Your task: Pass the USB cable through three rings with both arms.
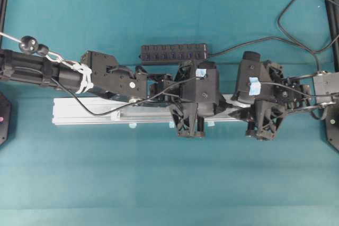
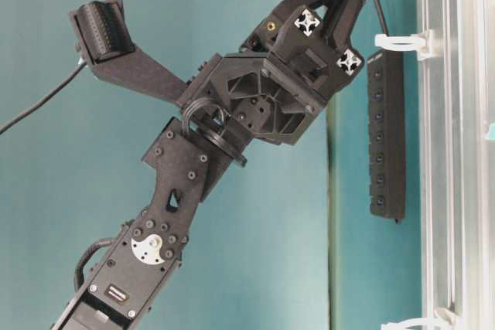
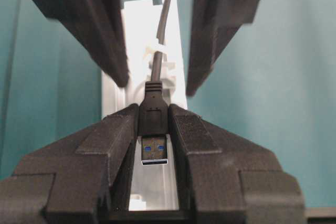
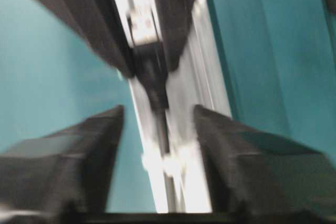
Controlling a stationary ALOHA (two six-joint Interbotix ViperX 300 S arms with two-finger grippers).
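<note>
Overhead view: two black arms meet over one long silver rail (image 1: 85, 110) lying on the teal worktop (image 1: 159, 178). The left gripper (image 1: 214, 104) and the right gripper (image 1: 241, 110) face each other near the rail's right end. One black multi-port hub (image 1: 174, 53) lies behind the rail, its lead curling off to the right. No rings can be made out here.

Table-level view: one arm fills the frame, and two whitish rings show on the rail's edge, one near the top (image 2: 402, 41) and one at the bottom (image 2: 414, 322). The hub stands just beside the rail.

Left wrist view: the left gripper is clamped on the USB cable (image 3: 153, 116) at its black plug, blue-tongued metal end toward the camera. The cable runs away through one whitish ring (image 3: 157, 52) on the rail. The right gripper's two fingers (image 3: 215, 30) stand apart on either side of the cable.

Right wrist view: blurred; the right gripper's fingers (image 4: 79, 145) flank the cable, not touching it, jaws apart
</note>
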